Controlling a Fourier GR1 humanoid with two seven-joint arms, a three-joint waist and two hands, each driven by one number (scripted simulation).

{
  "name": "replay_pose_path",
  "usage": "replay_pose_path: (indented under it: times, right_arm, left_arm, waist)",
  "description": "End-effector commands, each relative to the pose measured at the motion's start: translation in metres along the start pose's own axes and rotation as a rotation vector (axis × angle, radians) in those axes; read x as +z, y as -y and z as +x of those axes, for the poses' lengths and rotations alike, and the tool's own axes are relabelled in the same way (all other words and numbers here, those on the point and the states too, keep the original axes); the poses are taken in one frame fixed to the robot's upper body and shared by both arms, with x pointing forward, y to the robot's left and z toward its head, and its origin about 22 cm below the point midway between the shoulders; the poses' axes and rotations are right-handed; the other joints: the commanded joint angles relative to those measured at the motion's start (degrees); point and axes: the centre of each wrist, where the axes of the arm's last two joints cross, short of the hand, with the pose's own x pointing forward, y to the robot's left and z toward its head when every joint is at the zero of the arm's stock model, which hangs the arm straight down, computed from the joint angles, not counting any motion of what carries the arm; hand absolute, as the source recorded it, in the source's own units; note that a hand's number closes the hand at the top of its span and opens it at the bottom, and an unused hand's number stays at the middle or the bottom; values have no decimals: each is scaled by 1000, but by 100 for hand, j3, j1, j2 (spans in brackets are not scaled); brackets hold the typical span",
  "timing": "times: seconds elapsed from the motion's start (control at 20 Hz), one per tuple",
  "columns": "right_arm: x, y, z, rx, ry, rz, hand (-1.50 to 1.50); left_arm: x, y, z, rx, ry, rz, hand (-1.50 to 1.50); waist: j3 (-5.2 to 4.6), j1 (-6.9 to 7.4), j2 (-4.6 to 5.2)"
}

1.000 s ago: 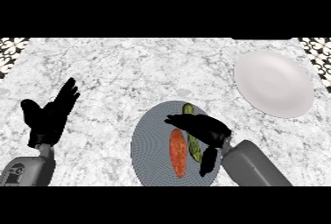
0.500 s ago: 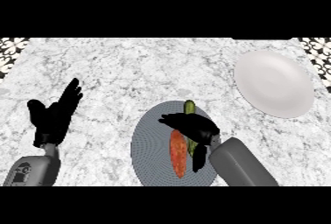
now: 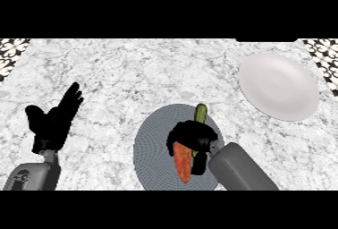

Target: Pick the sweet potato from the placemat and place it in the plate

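The marble worktop [image 3: 132, 71] fills the frame. A round grey placemat [image 3: 155, 152] lies at lower centre and a white plate [image 3: 277, 85] sits well apart at upper right. The right robot hand [image 3: 192, 135] has slid slightly left across the placemat since half a second ago and now has its fingers curled down round the upper end of the sweet potato [image 3: 183, 165], which still lies on the placemat. The left robot hand [image 3: 51, 125] rests open at the left, fingers up, much as before. A green vegetable [image 3: 200, 112] pokes out just above the right robot hand.
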Motion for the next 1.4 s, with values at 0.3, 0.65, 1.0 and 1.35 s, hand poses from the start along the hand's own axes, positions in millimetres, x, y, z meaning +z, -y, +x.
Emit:
replay_pose_path:
  times: [0.3,0.65,1.0,1.35]
  right_arm:
    - [-3,-10,-16,-118,-129,-125,150]
    - [-2,66,-23,-111,-527,-507,150]
    - [13,108,-1,54,-566,-1035,150]
    - [45,120,-5,54,-748,-1282,150]
  left_arm:
    - [-9,-7,18,-11,10,9,0]
    - [-8,10,1,-1,-3,-9,0]
    - [2,-4,-3,-7,-7,5,0]
    - [-2,-8,-3,2,-14,11,0]
  waist:
    - [23,31,61]
    - [17,95,84]
    - [19,20,30]
    - [18,-54,36]
